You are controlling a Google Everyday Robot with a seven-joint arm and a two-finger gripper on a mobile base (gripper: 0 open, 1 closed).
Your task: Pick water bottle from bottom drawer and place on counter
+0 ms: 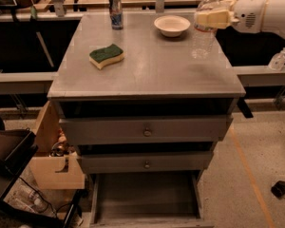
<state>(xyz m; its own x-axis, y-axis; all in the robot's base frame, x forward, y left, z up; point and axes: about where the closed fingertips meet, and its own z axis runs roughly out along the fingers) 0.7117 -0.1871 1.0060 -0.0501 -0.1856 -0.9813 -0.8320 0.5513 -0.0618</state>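
Camera view: the small clear ribbed plastic water bottle with a white screw cap (202, 41) stands upright at the right rear of the large flat grey bench (156, 70) that tops the drawer cabinet. The cream-coloured claw (206, 19) reaches in from the right and is closed around the bottle's shoulder, just under the cap. It cannot be told whether the base bears fully on the bench or sits slightly above it. The wide, shallow grey bottom drawer (145, 196) is pulled out, and no bottle is visible in it.

Assessment: the step in hand appears to be the set-down, with the task near its end.

Recommendations:
- Bring the bottle straight down until the base sits flat before letting go.
- Part the claw evenly, so that neither side nudges the bottle. The grip is high and the bottle looks light, so a small sideways push would likely tip it.
- Withdraw toward the right, along the line of the arm, without brushing the cap.
- Keep clear of the round white bowl (172, 25) just beside the bottle on its left.
- Mind the bench's right edge, which is near.
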